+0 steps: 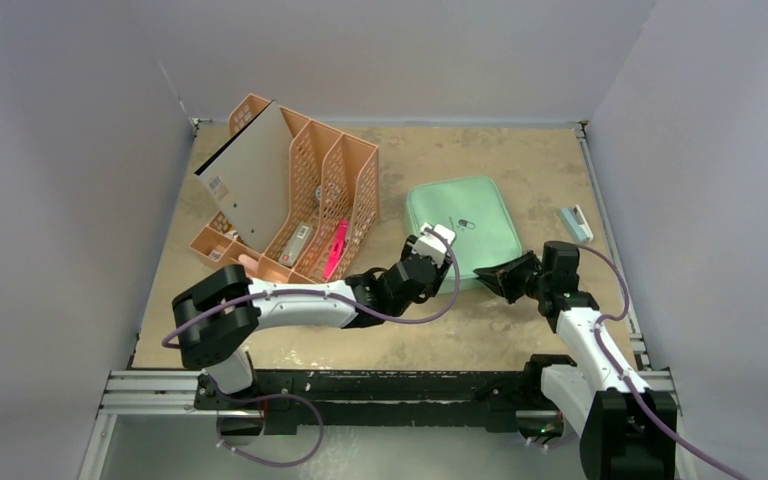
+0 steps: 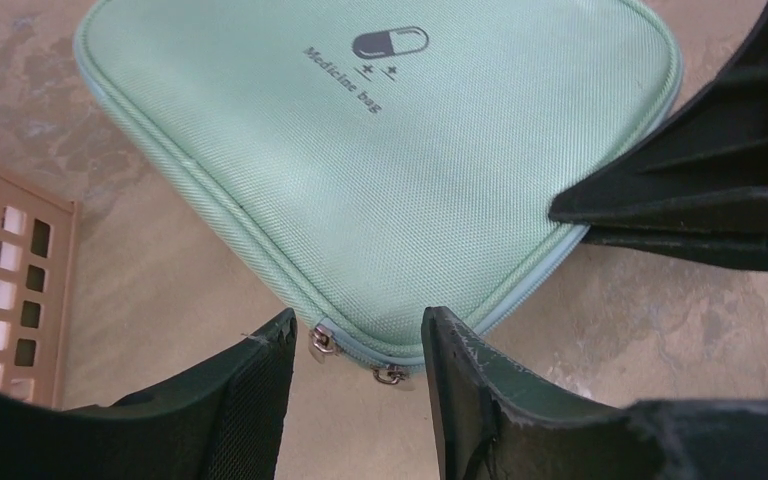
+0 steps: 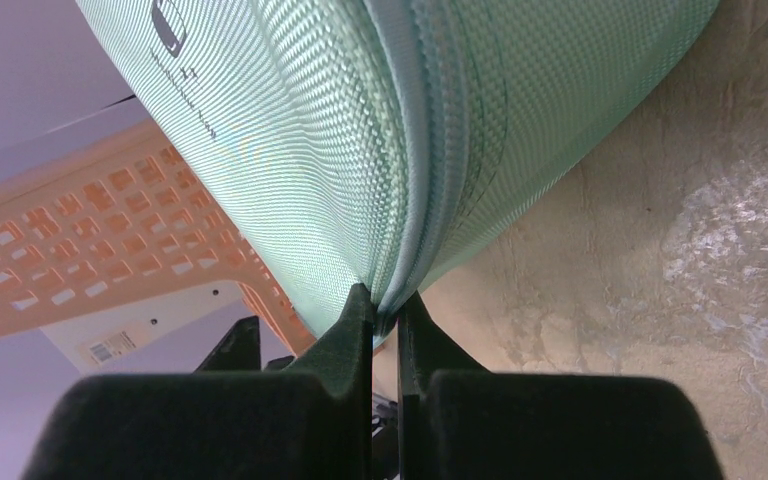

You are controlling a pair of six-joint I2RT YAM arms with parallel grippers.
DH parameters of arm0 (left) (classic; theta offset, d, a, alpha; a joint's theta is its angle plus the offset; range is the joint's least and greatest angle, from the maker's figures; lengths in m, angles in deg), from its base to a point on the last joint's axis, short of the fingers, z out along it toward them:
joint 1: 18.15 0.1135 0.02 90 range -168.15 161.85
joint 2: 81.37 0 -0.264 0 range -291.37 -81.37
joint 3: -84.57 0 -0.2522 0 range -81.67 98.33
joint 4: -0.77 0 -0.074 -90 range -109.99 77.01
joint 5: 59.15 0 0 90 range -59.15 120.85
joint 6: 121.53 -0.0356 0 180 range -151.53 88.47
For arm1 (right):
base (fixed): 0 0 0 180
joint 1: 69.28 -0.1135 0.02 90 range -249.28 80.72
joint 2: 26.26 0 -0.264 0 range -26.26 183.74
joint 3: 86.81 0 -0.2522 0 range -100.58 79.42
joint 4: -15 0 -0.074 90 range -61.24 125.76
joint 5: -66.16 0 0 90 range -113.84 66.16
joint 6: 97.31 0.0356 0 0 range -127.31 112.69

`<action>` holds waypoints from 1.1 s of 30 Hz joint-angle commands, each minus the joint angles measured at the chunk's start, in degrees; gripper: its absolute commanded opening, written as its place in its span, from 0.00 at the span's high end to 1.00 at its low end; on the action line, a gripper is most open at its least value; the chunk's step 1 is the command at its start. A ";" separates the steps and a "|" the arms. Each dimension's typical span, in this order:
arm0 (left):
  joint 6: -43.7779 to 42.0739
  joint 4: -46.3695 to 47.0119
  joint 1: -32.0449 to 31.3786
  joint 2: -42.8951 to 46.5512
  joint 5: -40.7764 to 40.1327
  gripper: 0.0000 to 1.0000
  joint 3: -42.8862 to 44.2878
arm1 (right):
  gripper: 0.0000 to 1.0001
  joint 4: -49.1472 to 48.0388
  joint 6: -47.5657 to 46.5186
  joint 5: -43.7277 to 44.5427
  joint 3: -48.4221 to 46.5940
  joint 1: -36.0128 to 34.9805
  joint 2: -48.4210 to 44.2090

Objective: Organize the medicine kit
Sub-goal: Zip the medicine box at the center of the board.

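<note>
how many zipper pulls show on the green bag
2. Zipper pulls at the medicine kit's near corner, between the left tool's fingers: one, another beside it; others may hide under the right tool.

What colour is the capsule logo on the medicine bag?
Capsule logo: dark grey, clearest in left wrist view.

There is one medicine kit [image 1: 463, 225] with two metal zipper pulls [image 2: 322, 342] at its near corner, one orange mesh rack [image 1: 355, 170] holding one grey board [image 1: 250, 185] and one pink item [image 1: 336, 250], one small pale packet [image 1: 576, 223] — and two grippers, the left gripper [image 2: 358, 335] and the right gripper [image 3: 385, 300]
</note>
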 commanded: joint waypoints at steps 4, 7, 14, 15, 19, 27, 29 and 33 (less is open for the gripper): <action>1.96 -3.40 -0.71 3.13 5.17 0.51 -0.75 | 1.00 3.29 -3.72 -1.30 -0.08 -0.71 -0.33; 5.07 -6.80 -1.07 4.38 4.79 0.49 -0.66 | 1.00 3.29 -3.82 -1.13 0.09 -0.71 -0.18; 5.24 -8.05 -1.18 2.73 4.23 0.49 -0.54 | 1.00 3.16 -3.78 -1.05 0.23 -0.71 -0.15; 4.53 -7.79 -1.18 2.37 4.04 0.49 -0.45 | 1.00 3.20 -3.81 -1.09 0.15 -0.71 -0.11; 2.20 -6.97 -1.09 1.18 3.77 0.52 0.07 | 1.00 3.34 -4.00 -1.11 0.05 -0.69 -0.29; 1.08 -6.96 0.12 -0.35 4.38 0.59 0.96 | 1.00 3.88 -4.50 -1.19 -0.14 -0.71 -0.77; 1.13 -8.03 0.49 -0.48 3.31 0.62 1.52 | 1.00 4.30 -4.64 -0.89 -0.25 -0.71 -0.93; 2.51 -10.93 3.31 -0.68 3.20 0.70 2.70 | 1.00 4.82 -4.59 -0.59 -0.09 -0.71 -1.48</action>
